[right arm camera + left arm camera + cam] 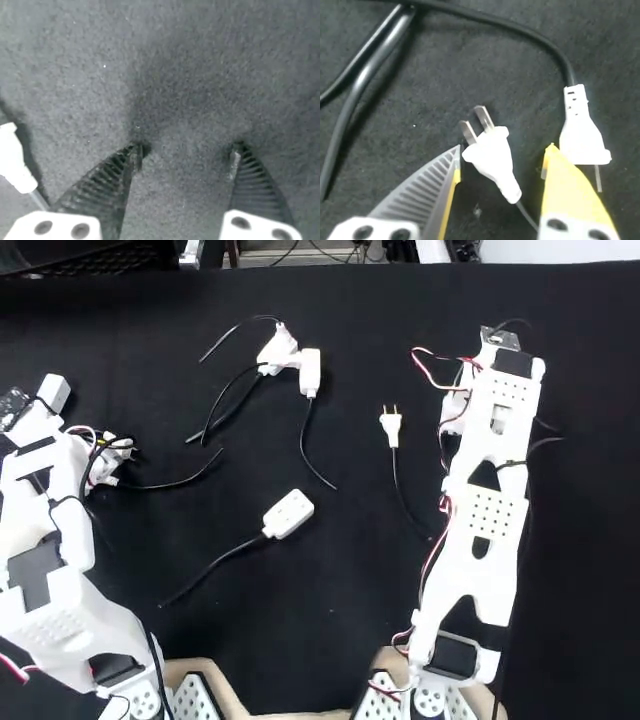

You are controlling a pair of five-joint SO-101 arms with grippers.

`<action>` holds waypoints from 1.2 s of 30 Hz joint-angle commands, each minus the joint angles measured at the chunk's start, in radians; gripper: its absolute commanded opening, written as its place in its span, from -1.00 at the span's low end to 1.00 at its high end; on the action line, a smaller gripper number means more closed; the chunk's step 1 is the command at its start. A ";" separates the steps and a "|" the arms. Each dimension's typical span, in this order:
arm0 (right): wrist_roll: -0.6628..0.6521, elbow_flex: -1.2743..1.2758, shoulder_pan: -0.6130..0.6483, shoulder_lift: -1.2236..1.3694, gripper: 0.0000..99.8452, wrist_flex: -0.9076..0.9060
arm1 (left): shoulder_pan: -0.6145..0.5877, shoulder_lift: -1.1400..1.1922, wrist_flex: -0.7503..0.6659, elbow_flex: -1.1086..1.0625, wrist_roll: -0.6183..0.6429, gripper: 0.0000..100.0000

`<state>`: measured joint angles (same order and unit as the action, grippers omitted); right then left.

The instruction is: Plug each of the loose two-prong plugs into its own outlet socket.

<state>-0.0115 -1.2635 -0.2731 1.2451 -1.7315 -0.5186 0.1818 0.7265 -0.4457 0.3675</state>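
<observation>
At the left side of the black table (330, 600), the left gripper (503, 149) has its two fingers spread wide, one on each side of a white plug (487, 155). It is not pinching it. The plug lies flat on the cloth, right in the gap. Its long way runs almost the same way as the fingers, tipped a little. Its two flat metal prongs point away from the gripper and its cord goes back under it. A straight squeeze should catch it.

The left arm is the nearer one. The free socket (288, 512) lies well apart, to the right, by the middle. The right gripper (186, 150) is spread too, over bare cloth, holding nothing.

The plug is small and white, fat at the prongs and thin toward the cord. What may be a second plug (580, 131) lies just outside one finger.
</observation>
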 commanded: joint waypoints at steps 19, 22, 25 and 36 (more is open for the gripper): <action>0.012 -0.004 0.009 0.019 -0.45 -0.029 | 0.067 -0.006 -0.126 0.008 0.009 -0.48; 0.012 -0.002 0.009 0.019 -0.45 -0.029 | 0.050 -0.006 -0.126 0.007 0.009 -0.48; 0.012 -0.001 0.009 0.019 -0.45 -0.029 | 0.036 0.014 -0.138 0.016 0.009 -0.48; 0.014 0.002 0.009 0.019 -0.45 -0.032 | 0.035 0.120 -0.133 0.105 0.000 -0.95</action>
<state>-0.0100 -1.2635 -0.2731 1.2451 -1.7315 -0.4710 0.2954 0.5930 -0.3721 0.3736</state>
